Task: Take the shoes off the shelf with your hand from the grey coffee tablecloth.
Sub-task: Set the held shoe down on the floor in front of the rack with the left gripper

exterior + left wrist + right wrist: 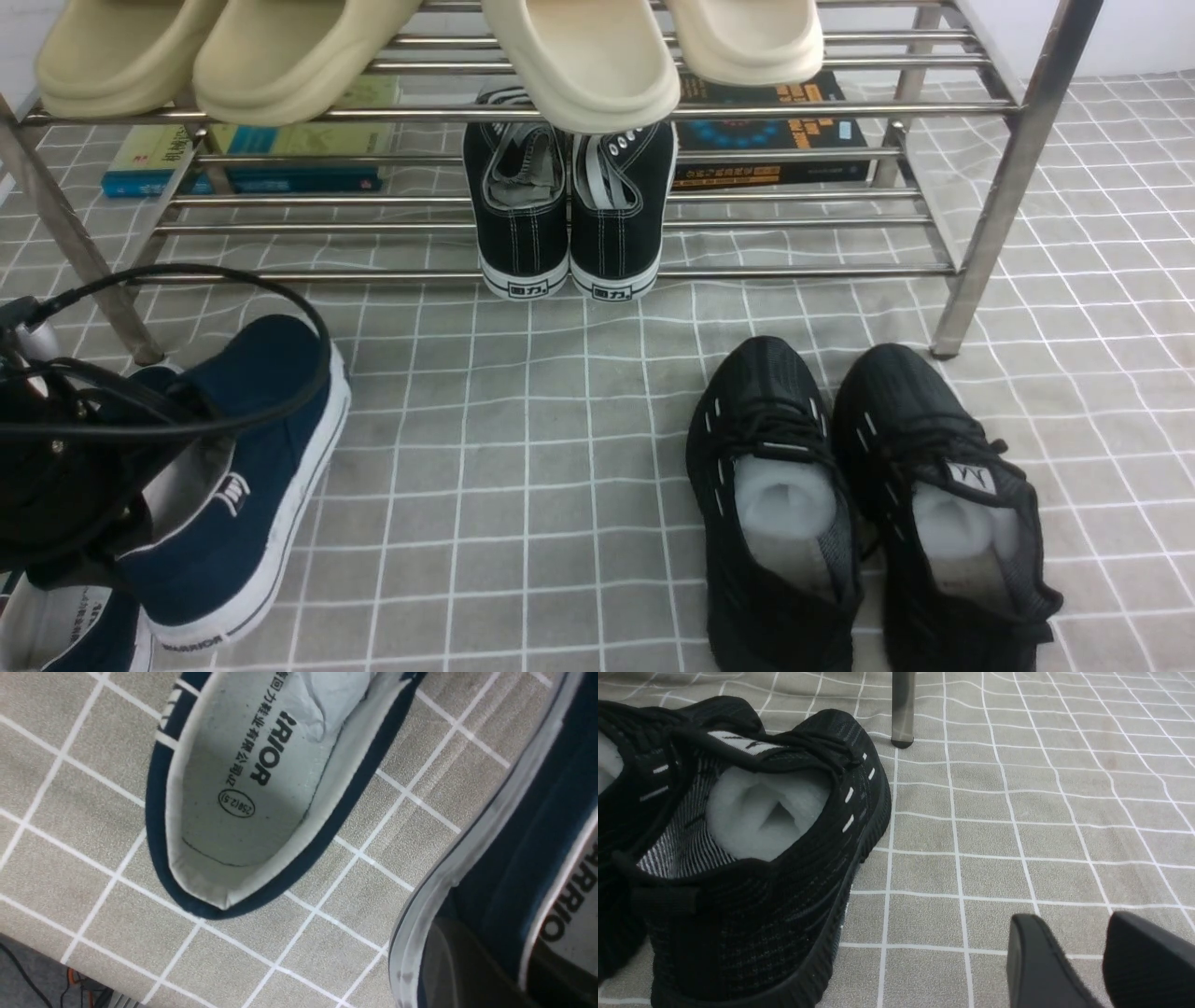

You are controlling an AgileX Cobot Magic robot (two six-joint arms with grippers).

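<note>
Navy shoes [243, 467]: both off the shelf [994, 215], by its left leg on the grey tablecloth [523, 448]; my left gripper [103, 476] clamps one, tilted up; my right gripper [1104, 961], jaws apart

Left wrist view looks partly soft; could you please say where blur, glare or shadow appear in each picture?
Left wrist view: the near navy blue canvas slip-on is out of focus, the insole print of the second slip-on sharp. Front view: glare streaks the shiny steel shoe rack; the left claw is a dark mass. Right wrist view: the right claw is blurred.
</note>
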